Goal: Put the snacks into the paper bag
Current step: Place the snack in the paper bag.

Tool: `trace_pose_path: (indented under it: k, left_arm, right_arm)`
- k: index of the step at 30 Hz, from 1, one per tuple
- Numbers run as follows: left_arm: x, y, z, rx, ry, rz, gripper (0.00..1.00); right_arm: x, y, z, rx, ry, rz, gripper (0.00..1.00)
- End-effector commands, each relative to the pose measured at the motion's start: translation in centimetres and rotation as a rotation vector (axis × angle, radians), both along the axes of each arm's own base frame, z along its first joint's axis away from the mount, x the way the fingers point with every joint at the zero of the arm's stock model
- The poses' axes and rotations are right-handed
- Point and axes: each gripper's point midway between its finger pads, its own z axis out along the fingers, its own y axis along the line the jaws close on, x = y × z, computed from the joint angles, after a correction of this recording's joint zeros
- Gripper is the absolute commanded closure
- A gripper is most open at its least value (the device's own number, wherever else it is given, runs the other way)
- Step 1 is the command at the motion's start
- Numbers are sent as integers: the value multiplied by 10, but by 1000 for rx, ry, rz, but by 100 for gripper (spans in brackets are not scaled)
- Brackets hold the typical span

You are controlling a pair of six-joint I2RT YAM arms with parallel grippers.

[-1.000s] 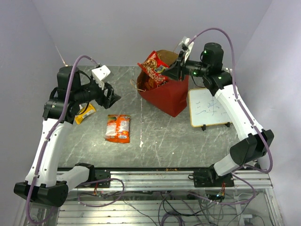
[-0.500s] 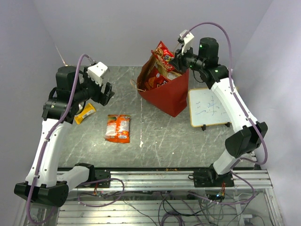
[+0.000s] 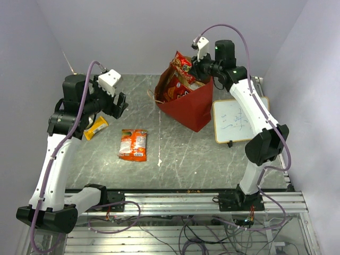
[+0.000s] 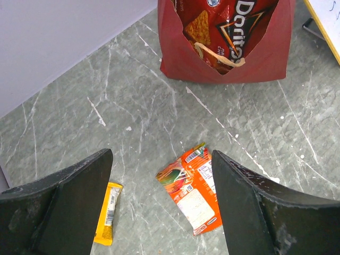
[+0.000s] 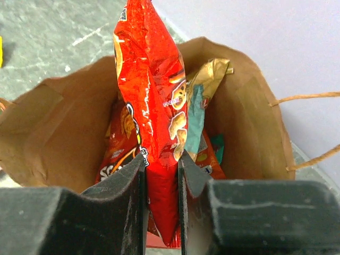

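Right fingers (image 5: pixel 136 186) clamped on red packet (image 5: pixel 154 106) at paper bag (image 5: pixel 249 122) mouth; left fingers (image 4: pixel 236 196) apart above orange packet (image 4: pixel 191 196).

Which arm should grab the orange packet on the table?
Left. The left end effector hangs open near the flat orange snack packet; the right end effector is shut on a crinkly red chip bag over the red paper bag.
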Motion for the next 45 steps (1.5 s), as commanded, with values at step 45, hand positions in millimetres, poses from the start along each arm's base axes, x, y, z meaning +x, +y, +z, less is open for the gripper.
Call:
trace_pose_path:
  k: [45]
  left_arm:
    - [-2, 2, 6, -10, -37, -13, 15]
  right_arm:
    - [5, 41, -49, -570, -144, -23, 90]
